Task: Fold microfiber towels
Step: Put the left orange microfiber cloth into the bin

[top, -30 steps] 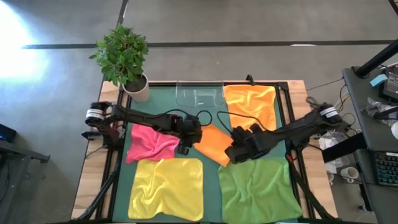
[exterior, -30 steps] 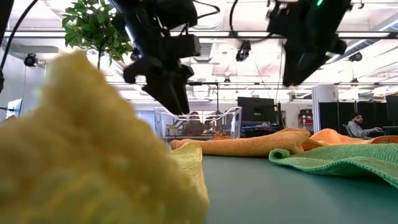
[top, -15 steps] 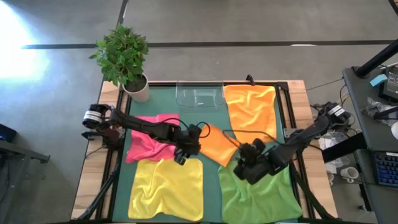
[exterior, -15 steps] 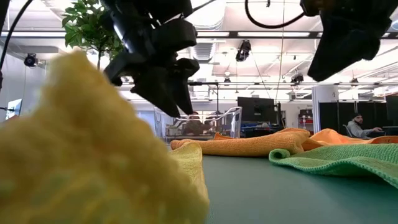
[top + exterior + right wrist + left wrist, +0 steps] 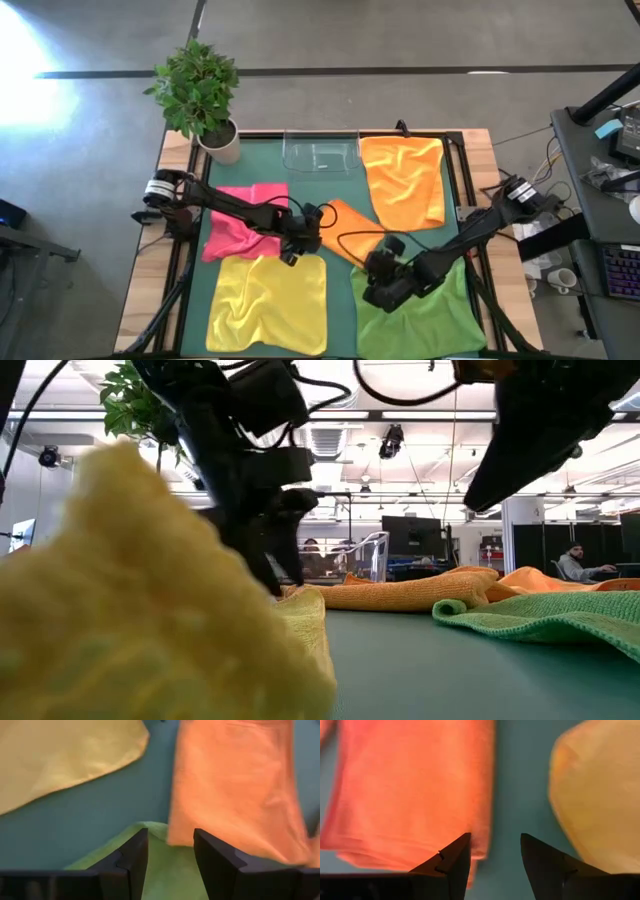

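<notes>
left pincer [image 5: 292, 252], fingers apart and empty, hangs over the mat strip between the small orange towel [image 5: 352, 226] and the far edge of the yellow towel [image 5: 268, 303]. right pincer [image 5: 377, 290], also apart, sits above the green towel [image 5: 420, 312] corner. pink towel [image 5: 242, 220] and large orange towel [image 5: 404, 178] lie rumpled on the desk [image 5: 487, 170].

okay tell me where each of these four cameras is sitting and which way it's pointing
High view: overhead, straight down; both arms, left end effector, right end effector.
Low view: table height, level across the yellow towel into the room; arms drop from above.
Left wrist view: down past its open fingers at the small orange towel.
Right wrist view: down past its open fingers at the green towel.
Both wrist views share the small orange and yellow towels.
</notes>
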`<state>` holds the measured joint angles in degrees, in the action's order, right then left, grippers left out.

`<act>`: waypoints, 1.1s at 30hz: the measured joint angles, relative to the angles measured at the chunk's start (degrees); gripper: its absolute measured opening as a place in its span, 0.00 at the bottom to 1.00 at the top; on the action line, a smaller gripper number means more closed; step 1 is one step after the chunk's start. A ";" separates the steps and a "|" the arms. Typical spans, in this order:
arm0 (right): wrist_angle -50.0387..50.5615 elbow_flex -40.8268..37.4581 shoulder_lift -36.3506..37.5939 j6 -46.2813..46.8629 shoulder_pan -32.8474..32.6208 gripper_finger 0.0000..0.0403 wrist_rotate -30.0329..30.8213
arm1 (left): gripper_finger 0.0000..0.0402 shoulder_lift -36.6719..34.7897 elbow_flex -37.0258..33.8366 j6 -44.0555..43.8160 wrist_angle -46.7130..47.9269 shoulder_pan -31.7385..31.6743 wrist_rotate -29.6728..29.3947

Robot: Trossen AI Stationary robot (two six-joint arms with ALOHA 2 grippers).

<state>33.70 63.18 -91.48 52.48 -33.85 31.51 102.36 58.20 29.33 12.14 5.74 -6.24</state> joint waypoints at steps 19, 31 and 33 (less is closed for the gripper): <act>1.26 2.95 -4.39 -5.87 1.26 0.37 -0.09 | 0.28 3.37 0.09 -0.38 -2.64 -0.92 -9.42; -1.72 2.94 -6.87 -11.18 5.47 0.37 -0.47 | 0.03 3.52 0.28 -0.47 -2.58 -0.87 -9.31; -3.10 2.94 -7.02 -13.88 6.39 0.37 -1.72 | 0.03 3.52 0.28 -0.49 -2.58 -0.87 -9.27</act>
<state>30.60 66.12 -98.50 38.59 -27.45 29.79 105.89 58.48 28.84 9.56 4.86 -15.51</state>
